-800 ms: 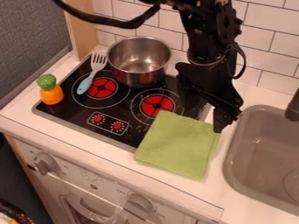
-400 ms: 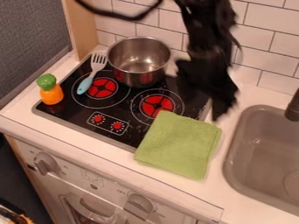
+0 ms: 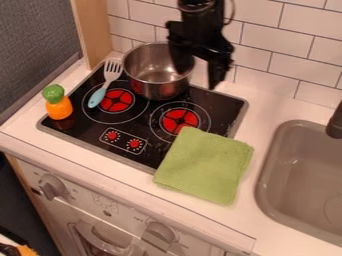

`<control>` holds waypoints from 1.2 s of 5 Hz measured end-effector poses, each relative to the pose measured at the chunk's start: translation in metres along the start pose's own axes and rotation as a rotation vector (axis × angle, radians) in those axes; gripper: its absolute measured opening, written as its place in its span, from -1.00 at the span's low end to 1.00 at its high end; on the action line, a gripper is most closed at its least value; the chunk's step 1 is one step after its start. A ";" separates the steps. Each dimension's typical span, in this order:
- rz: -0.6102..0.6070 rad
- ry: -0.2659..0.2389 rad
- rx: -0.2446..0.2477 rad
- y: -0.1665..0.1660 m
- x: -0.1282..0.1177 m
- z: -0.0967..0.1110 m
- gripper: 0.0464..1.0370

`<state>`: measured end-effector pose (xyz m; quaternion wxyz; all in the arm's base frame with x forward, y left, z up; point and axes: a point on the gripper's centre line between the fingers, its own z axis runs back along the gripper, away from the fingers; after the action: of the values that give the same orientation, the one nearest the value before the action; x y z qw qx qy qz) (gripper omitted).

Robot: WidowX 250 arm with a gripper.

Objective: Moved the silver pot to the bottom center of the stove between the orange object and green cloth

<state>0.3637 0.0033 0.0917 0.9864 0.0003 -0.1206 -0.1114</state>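
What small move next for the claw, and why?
Probably lower the claw slightly, to straddle the right-hand rim of the silver pot: the fingers are spread, one over the pot's opening, the other outside, and the pot sits at the back of the stove.

No words or numbers can be read. The faint print (image 3: 105,201) on the oven front (image 3: 83,192) and the small marks around the red dials (image 3: 134,144) on the stove (image 3: 80,131) are too small to make out.

On the stove (image 3: 79,125), pot (image 3: 157,90) sits behind cloth (image 3: 204,165), apparently beside fork (image 3: 106,86)
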 end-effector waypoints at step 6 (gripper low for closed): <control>-0.033 0.122 0.060 0.018 -0.001 -0.046 -0.93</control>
<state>0.3779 0.0200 0.0474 0.9895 0.0385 -0.0636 -0.1236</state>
